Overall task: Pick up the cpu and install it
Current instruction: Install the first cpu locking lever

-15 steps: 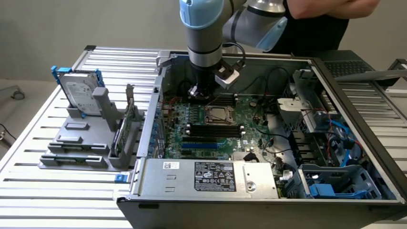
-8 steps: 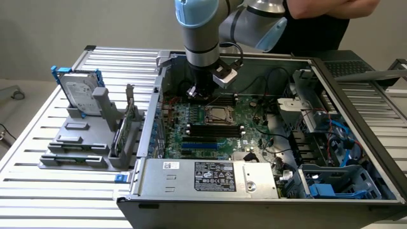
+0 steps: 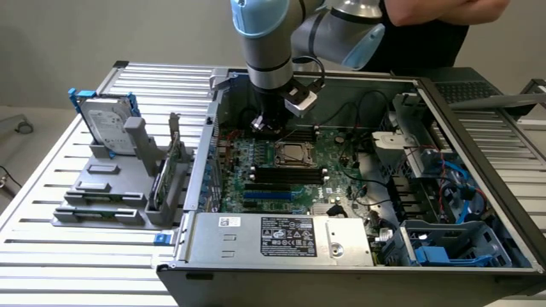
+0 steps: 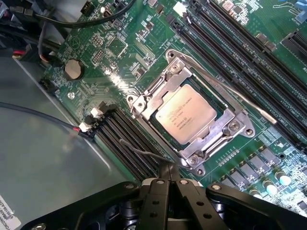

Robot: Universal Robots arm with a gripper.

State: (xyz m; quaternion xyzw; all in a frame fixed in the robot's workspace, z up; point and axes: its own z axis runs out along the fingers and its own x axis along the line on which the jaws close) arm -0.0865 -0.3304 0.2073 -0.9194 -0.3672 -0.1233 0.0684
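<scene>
We found the cpu (image 4: 188,115) lying flat within the socket (image 4: 144,103), apparently seated for installation, with the gripper (image 4: 168,173) closed, empty, just beside it.

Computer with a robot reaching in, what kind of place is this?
Probably a robotics lab or workshop bench for assembling computers. A robot arm reaches into an open computer case on a slatted metal table, and a grey rack beside it holds a hard drive.
</scene>
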